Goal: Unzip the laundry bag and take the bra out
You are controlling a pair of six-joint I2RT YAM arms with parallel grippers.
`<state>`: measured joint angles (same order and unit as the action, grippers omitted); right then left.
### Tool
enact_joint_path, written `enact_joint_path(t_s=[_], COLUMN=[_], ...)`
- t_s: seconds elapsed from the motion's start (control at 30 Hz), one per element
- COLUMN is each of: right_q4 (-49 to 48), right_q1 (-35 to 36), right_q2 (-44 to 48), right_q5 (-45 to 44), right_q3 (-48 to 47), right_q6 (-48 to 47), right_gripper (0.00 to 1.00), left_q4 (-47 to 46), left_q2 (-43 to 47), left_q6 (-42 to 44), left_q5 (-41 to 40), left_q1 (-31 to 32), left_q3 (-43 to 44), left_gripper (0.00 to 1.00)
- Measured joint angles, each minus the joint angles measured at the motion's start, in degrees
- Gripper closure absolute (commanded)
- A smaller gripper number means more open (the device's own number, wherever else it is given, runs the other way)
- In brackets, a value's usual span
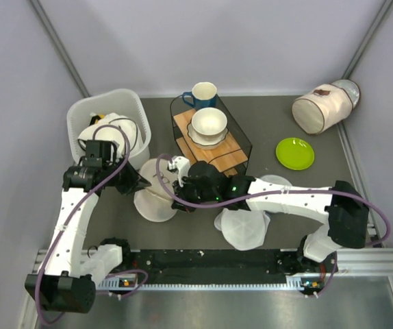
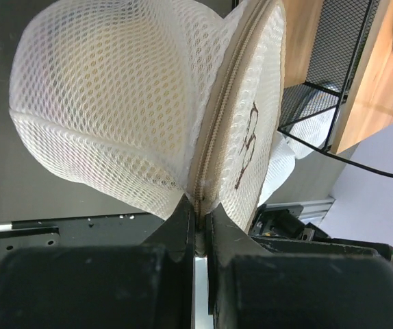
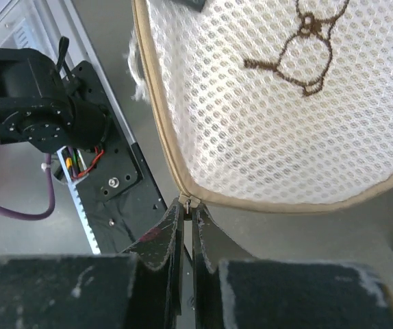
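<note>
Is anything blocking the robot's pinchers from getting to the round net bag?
Nothing visible does. The left gripper pinches the laundry bag at its rim, and the right gripper is shut on the zip pull at its edge.

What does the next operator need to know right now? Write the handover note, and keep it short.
Left pincer: shut on the zipped rim of the laundry bag, holding it on edge.
Right pincer: shut on what looks like the zip pull at the bag's rim.
The bag is held up off the table between the two arms.
Done: both grips are set.
Left to do: the stretch of zip in the left wrist view is closed. Run the pull round the rim, open the bag and take out the bra, which is not in view.
</note>
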<state>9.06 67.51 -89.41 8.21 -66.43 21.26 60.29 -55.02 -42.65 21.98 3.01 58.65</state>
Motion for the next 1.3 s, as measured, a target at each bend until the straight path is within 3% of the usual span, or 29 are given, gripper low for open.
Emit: enact_joint_path(t_s=[0.27,0.33,0.37,0.47,0.5,0.57,0.8,1.03,1.1,1.13,1.17,1.2,1.3], right_q4=[1.92,1.86,1.92,3.32,3.76,4.11,3.34,2.80,2.71,2.69,2.69,2.64,2.54], right_q1=[-0.44,-0.50,-0.52,-0.57,-0.55,-0.52,-0.55,-0.55,-0.55,-0.55,-0.55,-0.55,-0.55], right_q2=[1.22,1.22,1.20,0.37,-0.13,-1.29,-3.23,-3.26,-3.28,-3.30,-3.34,-3.34,-3.34], right_q5=[0.11,0.04,-0.07,-0.76,-0.98,-1.51,-2.05,-1.86,-1.70,-1.62,-1.60,-1.55,-1.60], right_q3=[1.95,1.79,1.70,-0.28,-1.31,-3.15,-4.24,-4.24,-4.24,-4.24,-4.24,-4.22,-4.07], right_q6=[-2.45,-2.73,-2.75,-2.58,-2.32,-1.57,0.74,1.05,1.11,1.25,1.29,1.33,1.33], right_gripper=[1.00,1.00,1.00,1.00,1.00,1.00,1.00,1.00,1.00,1.00,1.00,1.00,1.00], left_q4=[-0.28,-2.40,-3.37,-6.05,-6.64,-6.93,-4.63,-4.81,-5.27,-5.75,-6.34,-6.80,-8.41], left_q2=[-4.20,-5.97,-6.75,-10.86,-12.00,-13.51,-3.19,6.67,6.10,5.68,5.25,4.90,3.78], left_q6=[5.46,6.21,6.56,8.09,8.61,9.18,7.98,0.44,-1.18,-1.90,-2.60,-3.21,-3.63], left_q5=[0.74,2.12,2.82,4.76,5.05,5.20,4.55,7.67,8.09,8.13,8.17,8.20,8.24], left_q1=[-0.74,-0.87,-0.92,-1.11,-1.29,-1.68,-1.84,-1.84,-1.84,-1.84,-1.84,-1.84,-1.84], left_q3=[2.05,1.95,1.86,2.14,2.38,3.28,4.92,-7.04,-8.90,-9.42,-9.90,-10.12,-10.12], left_gripper=[1.00,0.83,0.53,0.08,0.02,0.01,0.14,0.16,0.33,0.52,0.84,0.99,1.00])
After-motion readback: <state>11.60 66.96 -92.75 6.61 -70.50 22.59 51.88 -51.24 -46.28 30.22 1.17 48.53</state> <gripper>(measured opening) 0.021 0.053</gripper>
